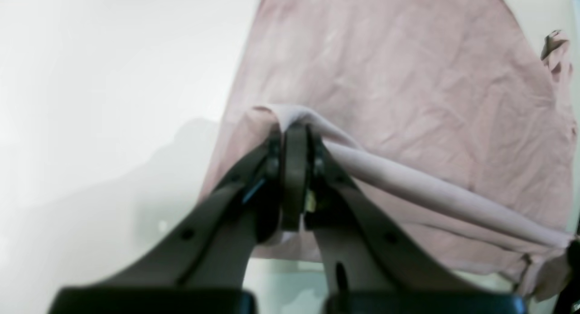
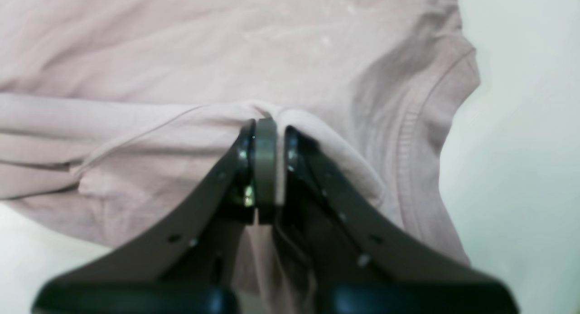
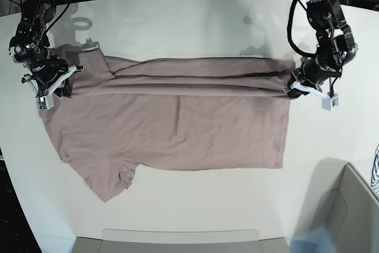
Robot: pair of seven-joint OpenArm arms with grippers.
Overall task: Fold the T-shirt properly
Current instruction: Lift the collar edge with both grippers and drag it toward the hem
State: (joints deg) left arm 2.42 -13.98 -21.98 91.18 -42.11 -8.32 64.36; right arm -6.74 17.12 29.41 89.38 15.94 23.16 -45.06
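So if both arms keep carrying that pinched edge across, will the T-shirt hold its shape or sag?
Probably sag: the T-shirt is wrinkled, and the edge strung between the left tool and right tool bunches into soft ridges. It looks light, so the flat part may drag along the table. The free sleeve would likely flop.

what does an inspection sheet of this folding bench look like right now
surface: white table, glossy, with arm shadows.
job's things: mauve-pink T-shirt spread flat, far long edge lifted into a stretched fold between the arms; one sleeve lies toward the near-left.
clutter: blue-and-white striped cloth at the right edge; pale bin at near right.
grippers: left pincer shut on the T-shirt at the hem end; right pincer shut on the T-shirt near the sleeve end.
cables: black cables along the left arm, more behind the table.
surroundings: dark floor beyond the table.
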